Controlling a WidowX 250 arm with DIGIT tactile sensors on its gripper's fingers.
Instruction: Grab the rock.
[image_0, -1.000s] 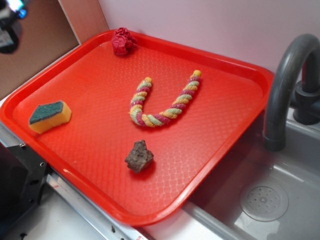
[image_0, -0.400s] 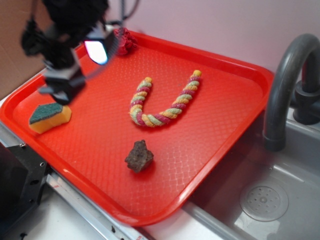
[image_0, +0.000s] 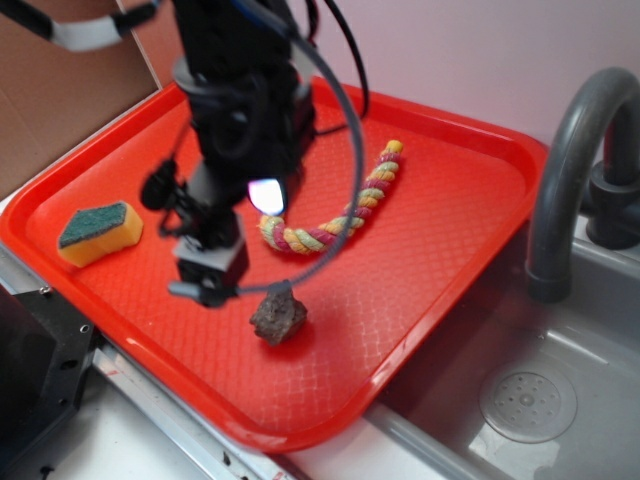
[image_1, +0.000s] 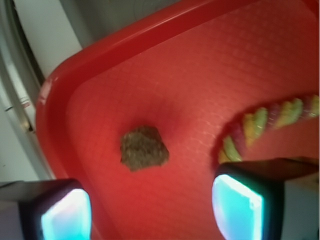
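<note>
Wrist view shows the rock (image_1: 144, 148) lying on the red tray (image_1: 210, 65), ahead of the hand (image_1: 150, 210) and roughly centred in the gap between its two glowing fingertips (image_1: 65, 215), though a little nearer the one at the picture's left. The fingers stand wide apart with nothing between them; the hand holds nothing. The rock looks lumpy and nearly as broad as it is long, so I judge there is no strong long axis to line up with; the spread of the fingers looks ample for it either way.

In the exterior view the hand (image_0: 212, 285) hangs above the tray (image_0: 470, 150), just beside the rock (image_0: 278, 313) on the side toward the sponge (image_0: 98, 232). The rock sits near the tray's front edge, apart from the rope (image_0: 345, 210) further back. How high the fingertips are above the tray I cannot tell for sure.

The coming move, as I judge it, turns on a short shift toward the rock and then a descent, so the fingers straddle it before closing.
</note>
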